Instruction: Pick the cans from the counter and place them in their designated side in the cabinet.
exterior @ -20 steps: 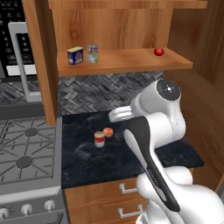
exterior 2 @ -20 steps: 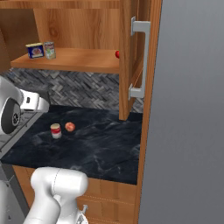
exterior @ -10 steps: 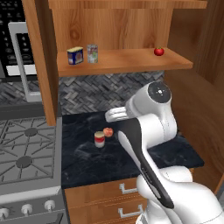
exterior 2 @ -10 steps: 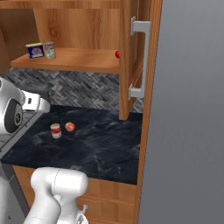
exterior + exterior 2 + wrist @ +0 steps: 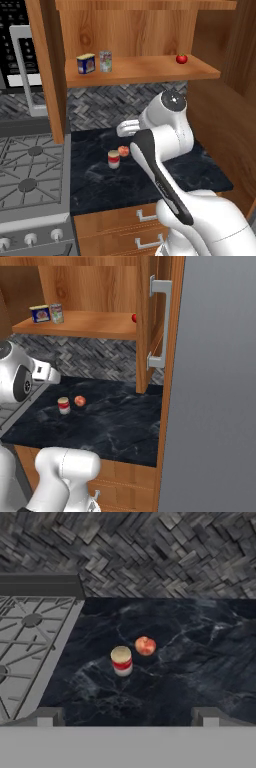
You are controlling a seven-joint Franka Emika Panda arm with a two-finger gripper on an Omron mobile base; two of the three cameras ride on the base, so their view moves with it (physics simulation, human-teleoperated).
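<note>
In the left base view we see the red-and-white can (image 5: 114, 159) standing upright on the black counter (image 5: 95, 182), just right of the gas stove (image 5: 30, 175). A small red-orange fruit (image 5: 123, 151) sits just beside it, to its right. On the cabinet shelf (image 5: 145, 72) above, the greenish-yellow can (image 5: 105, 61) stands near the left end, just right of a blue-and-yellow tin (image 5: 86, 63); a red tomato (image 5: 181, 58) sits well apart at the right end. The arm's white body blocks the gripper here.

The right base view adds the open cabinet door (image 5: 155, 321) with its grey handle, which hides most of the tomato (image 5: 134, 318). The red-and-white can (image 5: 63, 405) and fruit (image 5: 80, 401) lie apart from the door's post, on bare counter (image 5: 120, 426).

The hand view looks down at the red-and-white can (image 5: 121, 660) and fruit (image 5: 145, 646), nearly touching, with the herringbone backsplash (image 5: 150, 557) beyond. We see the gripper (image 5: 125, 716) with its fingertips (image 5: 46, 716) spread fully wide, holding nothing, well short of the can.
</note>
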